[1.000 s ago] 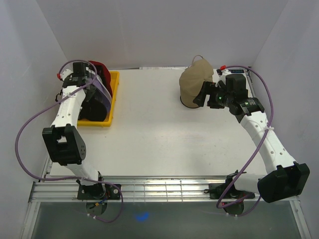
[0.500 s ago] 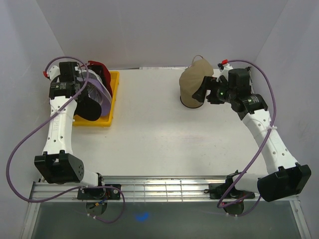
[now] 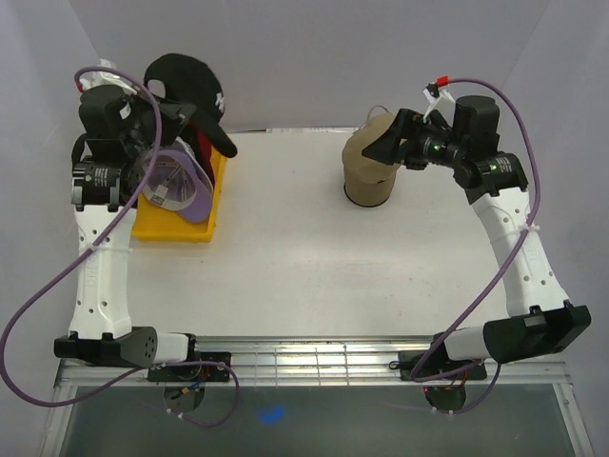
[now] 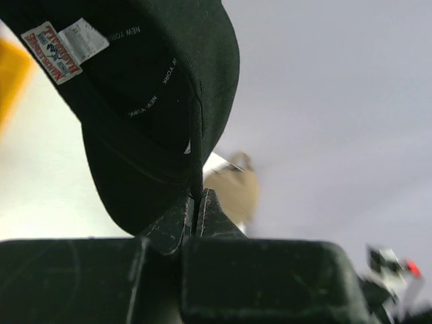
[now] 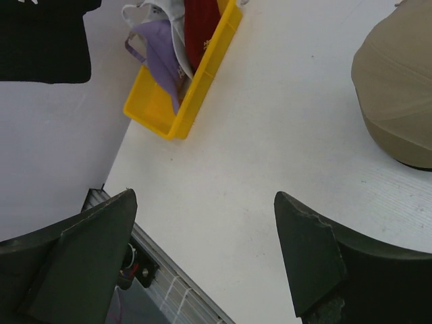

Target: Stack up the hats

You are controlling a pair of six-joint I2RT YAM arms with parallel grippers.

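Top external: left gripper point(image 4: 196, 204) is clamped on the black cap point(image 3: 190, 84), held high at upper left over the tray point(image 3: 169, 231). Lavender cap point(image 3: 177, 183) and red cap point(image 5: 202, 27) sit in the tray. Right gripper point(image 5: 206, 253) is spread apart and empty, just beside the tan hat point(image 3: 366, 176) at upper right. We read this as the carry step. Next we'd swing the cap right over the bare mid-table and seat it on the tan hat. The back wall is close, and the right arm crowds the target.
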